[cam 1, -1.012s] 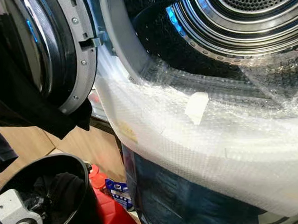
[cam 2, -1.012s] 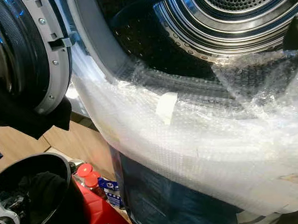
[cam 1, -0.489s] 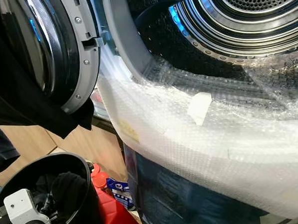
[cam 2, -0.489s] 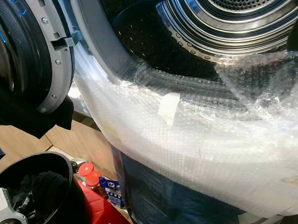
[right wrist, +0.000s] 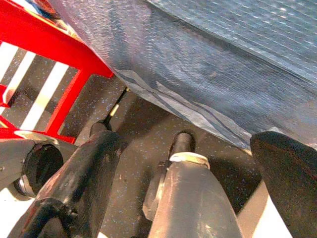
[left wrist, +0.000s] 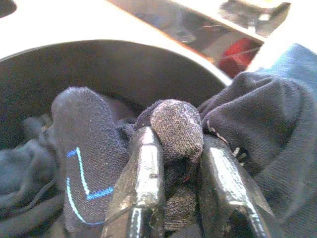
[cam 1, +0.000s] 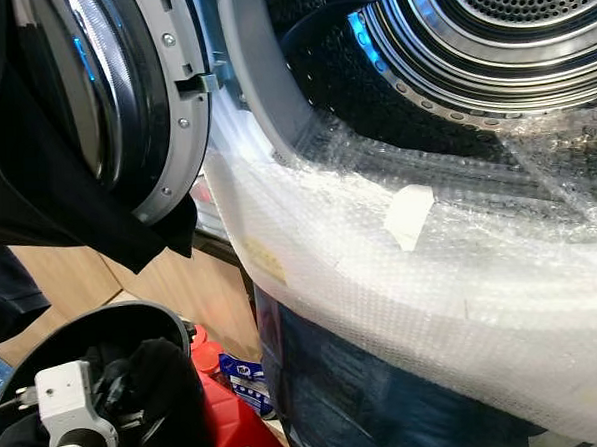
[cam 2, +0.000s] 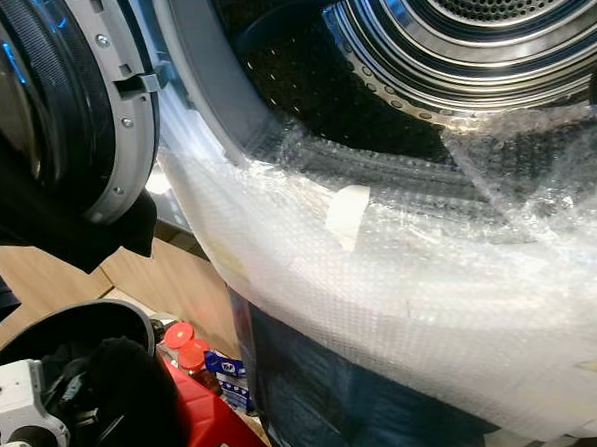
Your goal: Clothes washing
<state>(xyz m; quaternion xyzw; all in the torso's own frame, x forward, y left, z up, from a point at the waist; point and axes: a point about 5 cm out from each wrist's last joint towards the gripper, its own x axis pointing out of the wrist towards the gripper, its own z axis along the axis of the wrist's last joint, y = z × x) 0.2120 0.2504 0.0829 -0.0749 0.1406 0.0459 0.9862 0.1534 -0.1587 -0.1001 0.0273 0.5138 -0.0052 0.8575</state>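
Black fingers of the left gripper are closed on a grey-black sock, pinching its bunched fabric between them inside the black bucket of dark clothes. Beside it lies a navy sock with a light blue mark. The bucket stands by a red stool, where red-capped bottles sit at its edge. Just beside, the washing machine rises with bubble wrap taped over its front lip; its steel drum gapes open above. The round door hangs swung out, a black garment draped over it. The right gripper hangs low with fingers apart, holding nothing, over speckled dark floor beside the stool's legs.
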